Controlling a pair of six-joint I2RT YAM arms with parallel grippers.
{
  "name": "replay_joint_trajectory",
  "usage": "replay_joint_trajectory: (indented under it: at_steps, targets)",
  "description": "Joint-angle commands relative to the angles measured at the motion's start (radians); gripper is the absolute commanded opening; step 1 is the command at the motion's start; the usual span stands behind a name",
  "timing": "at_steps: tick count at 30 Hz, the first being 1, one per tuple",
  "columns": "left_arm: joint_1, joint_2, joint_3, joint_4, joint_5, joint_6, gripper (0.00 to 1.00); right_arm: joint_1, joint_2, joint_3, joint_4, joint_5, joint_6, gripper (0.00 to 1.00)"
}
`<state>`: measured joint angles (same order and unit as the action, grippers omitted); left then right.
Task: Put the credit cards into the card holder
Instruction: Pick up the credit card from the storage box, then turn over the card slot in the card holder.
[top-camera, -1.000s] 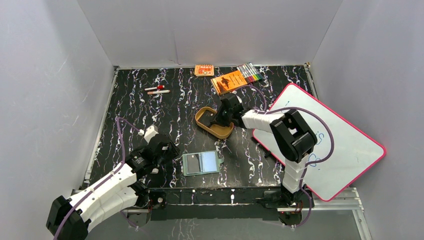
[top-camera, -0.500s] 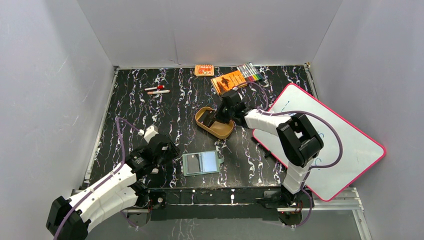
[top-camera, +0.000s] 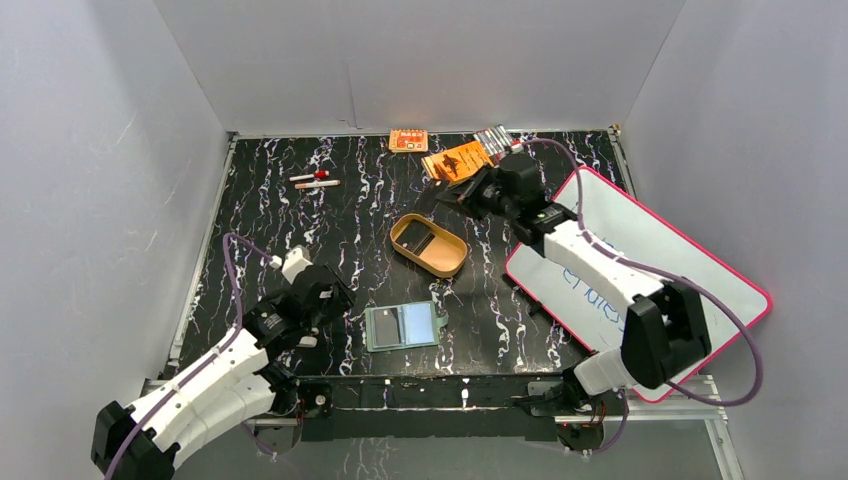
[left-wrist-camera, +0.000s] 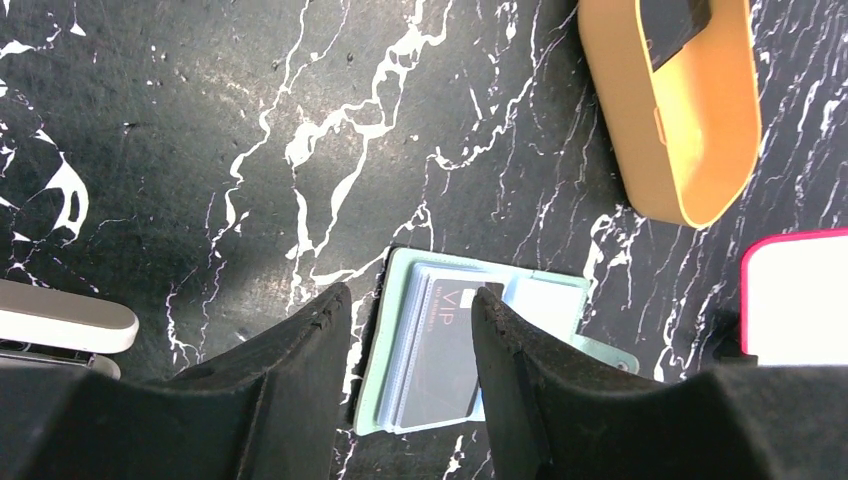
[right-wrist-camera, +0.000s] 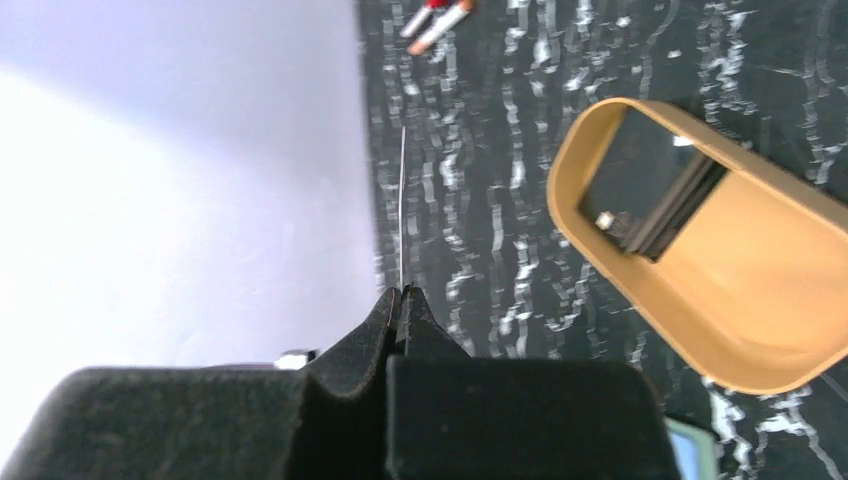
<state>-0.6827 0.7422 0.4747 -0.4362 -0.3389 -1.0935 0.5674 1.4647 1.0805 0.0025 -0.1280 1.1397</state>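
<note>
The green card holder (top-camera: 415, 326) lies open near the front edge, and one dark credit card (left-wrist-camera: 445, 350) marked VIP sits in its left pockets. My left gripper (left-wrist-camera: 410, 300) hovers part open just to the left of the holder, holding nothing. My right gripper (top-camera: 468, 190) is raised behind the tan tray (top-camera: 452, 262) and is shut on a credit card (right-wrist-camera: 402, 200), which shows edge-on as a thin line rising from the fingertips. More dark credit cards (right-wrist-camera: 650, 195) lie in the tray's far end.
A pink-framed whiteboard (top-camera: 680, 290) leans at the right, under the right arm. An orange booklet (top-camera: 458, 162), markers (top-camera: 500, 145) and a small orange notepad (top-camera: 408, 140) lie at the back. Two pens (top-camera: 313, 180) are at the back left.
The right gripper shut on a card in the tray, then lifted it up and back, away from the tray. The left arm barely moved.
</note>
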Motion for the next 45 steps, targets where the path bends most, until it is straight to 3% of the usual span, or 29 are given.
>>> replay_joint_trajectory:
  at_steps: [1,7,13,15,18,21,28,45]
  targets:
    - [0.002,-0.024,0.059,-0.049,-0.053,-0.002,0.45,-0.071,-0.096,-0.057,0.084,-0.274,0.138,0.00]
    - [0.002,-0.072,0.047,-0.072,-0.059,-0.030,0.45,-0.093,-0.087,-0.001,0.208,-0.600,0.209,0.00]
    - [0.002,-0.077,0.053,-0.088,-0.060,-0.040,0.45,-0.091,-0.109,0.023,0.152,-0.677,0.127,0.00]
    - [0.002,-0.078,0.054,-0.089,-0.060,-0.038,0.45,-0.089,-0.099,0.063,0.050,-0.696,-0.019,0.00]
    - [0.003,-0.076,0.053,-0.088,-0.052,-0.024,0.45,-0.050,-0.055,0.232,-0.401,-0.602,-0.483,0.00]
    - [0.002,-0.068,0.038,-0.081,-0.032,-0.006,0.45,-0.002,-0.092,0.162,-0.575,-0.481,-0.661,0.00]
    - [0.003,-0.024,-0.036,-0.007,0.049,0.003,0.44,0.033,-0.197,-0.170,-0.495,-0.451,-0.655,0.00]
    - [0.002,0.071,-0.084,0.134,0.106,0.011,0.40,0.072,-0.047,-0.318,-0.354,-0.464,-0.616,0.00]
